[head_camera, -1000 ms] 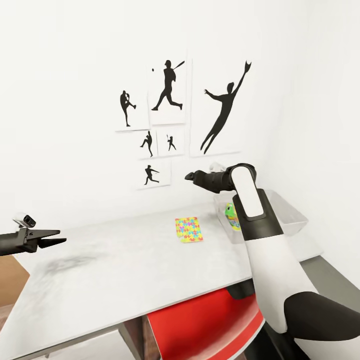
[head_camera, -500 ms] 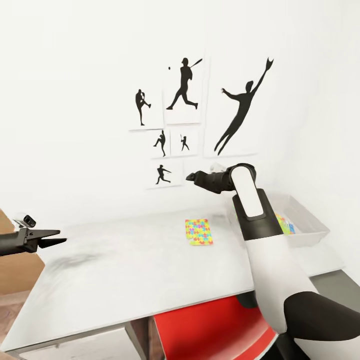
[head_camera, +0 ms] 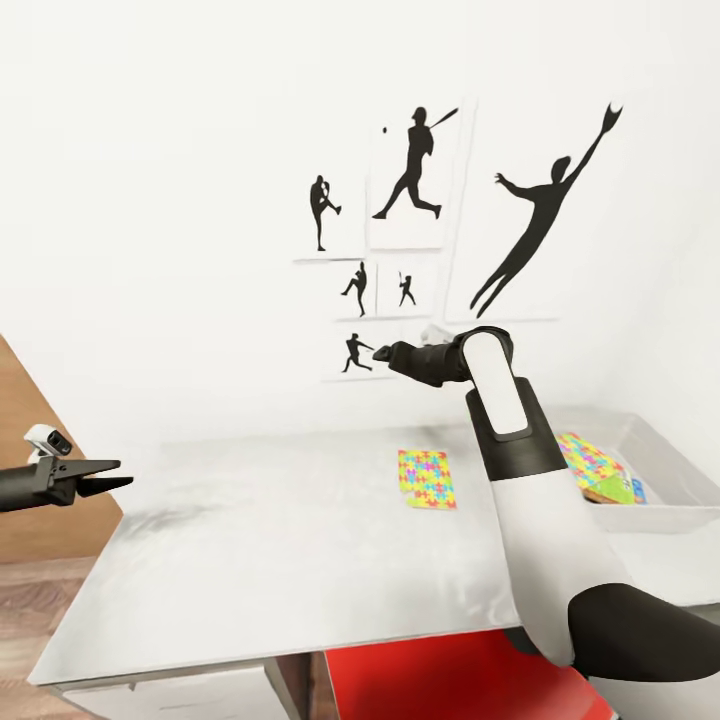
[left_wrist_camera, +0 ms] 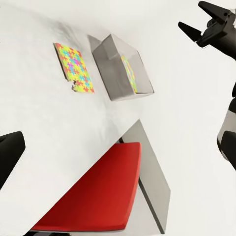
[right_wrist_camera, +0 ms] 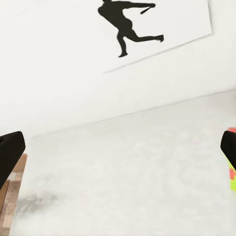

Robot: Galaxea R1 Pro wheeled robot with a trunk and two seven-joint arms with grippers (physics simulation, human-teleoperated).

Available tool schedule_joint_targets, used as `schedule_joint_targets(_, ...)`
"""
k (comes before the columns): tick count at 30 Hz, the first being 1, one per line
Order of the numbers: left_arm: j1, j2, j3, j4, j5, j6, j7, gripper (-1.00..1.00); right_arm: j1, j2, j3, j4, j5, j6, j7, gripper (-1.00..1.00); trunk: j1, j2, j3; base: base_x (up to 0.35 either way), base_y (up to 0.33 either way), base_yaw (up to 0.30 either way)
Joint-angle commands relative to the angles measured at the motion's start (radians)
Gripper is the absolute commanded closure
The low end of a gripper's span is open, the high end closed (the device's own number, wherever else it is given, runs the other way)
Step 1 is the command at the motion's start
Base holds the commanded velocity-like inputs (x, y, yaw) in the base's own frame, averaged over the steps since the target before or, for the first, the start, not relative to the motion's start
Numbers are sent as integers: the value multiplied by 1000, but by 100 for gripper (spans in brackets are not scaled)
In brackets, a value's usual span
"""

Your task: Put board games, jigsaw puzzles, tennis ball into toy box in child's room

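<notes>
One jigsaw puzzle [head_camera: 428, 478] [left_wrist_camera: 73, 66] lies flat on the pale table [head_camera: 280, 540]. To its right stands the grey toy box [head_camera: 660, 515] [left_wrist_camera: 115, 73]. Inside it lie a second multicolour puzzle square [head_camera: 588, 458] and a green-edged printed item [head_camera: 618, 489], both partly hidden behind my right arm. My right gripper [head_camera: 381, 351] [left_wrist_camera: 206, 27] hangs open and empty above the table's back edge, near the wall prints. At the table's left end my left gripper [head_camera: 112, 474] is held open with nothing in it. The bed is out of view.
A red chair seat [head_camera: 450, 675] [left_wrist_camera: 98, 196] sits tucked under the table's front edge. Black silhouette sport prints [head_camera: 420, 170] hang on the white wall behind. A brown wooden panel [head_camera: 40, 440] and plank floor [head_camera: 40, 600] lie at the left.
The whole picture has slid right, so the camera has moved; more of the toy box and the wooden panel shows. Both arms hold the same pose, grippers unchanged.
</notes>
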Motion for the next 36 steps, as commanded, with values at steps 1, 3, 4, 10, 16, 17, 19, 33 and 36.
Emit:
schedule_joint_targets(1, -2, 1, -7, 1, 4, 11, -5, -100, -1, 0, 0, -1, -9, 2, -10, -100, 1, -2, -2, 48, -18, 42)
schedule_joint_targets(3, -2, 1, -7, 2, 4, 10, -5, -100, -2, 0, 0, -1, -9, 2, -10, -100, 1, -2, -3, 28, -10, 24)
schedule_joint_targets(4, -2, 1, -7, 2, 4, 10, -5, -100, -2, 0, 0, -1, -9, 2, -10, -100, 1, -2, -3, 20, -15, 17)
schedule_joint_targets(10, -2, 1, -7, 3, 3, 10, -5, -100, -1, 0, 0, -1, -9, 2, -10, -100, 1, -2, -3, 7, -130, 6)
schedule_joint_targets(16, -2, 2, -7, 4, 4, 10, -5, -100, -1, -1, 0, -1, -10, 2, -10, -100, 1, -2, -3, 1, -74, 1)
schedule_joint_targets(17, -2, 2, -7, 4, 4, 10, -5, -100, -2, -1, 0, -1, -10, 2, -10, -100, 1, -2, -3, 0, -27, 0)
schedule_joint_targets(19, -2, 1, -7, 4, 4, 10, -5, -100, -1, -1, 0, -1, -10, 2, -10, -100, 1, -2, -3, 8, -66, 0)
schedule_joint_targets(33, -2, -1, -7, 6, 4, 12, -5, -100, -1, -2, -1, -3, -10, 2, -10, -100, 1, -2, -3, 27, -80, -50)
schedule_joint_targets(36, -2, -1, -7, 6, 4, 12, -5, -100, -1, -2, -1, -3, -10, 2, -10, -100, 1, -2, -3, 40, -51, -12)
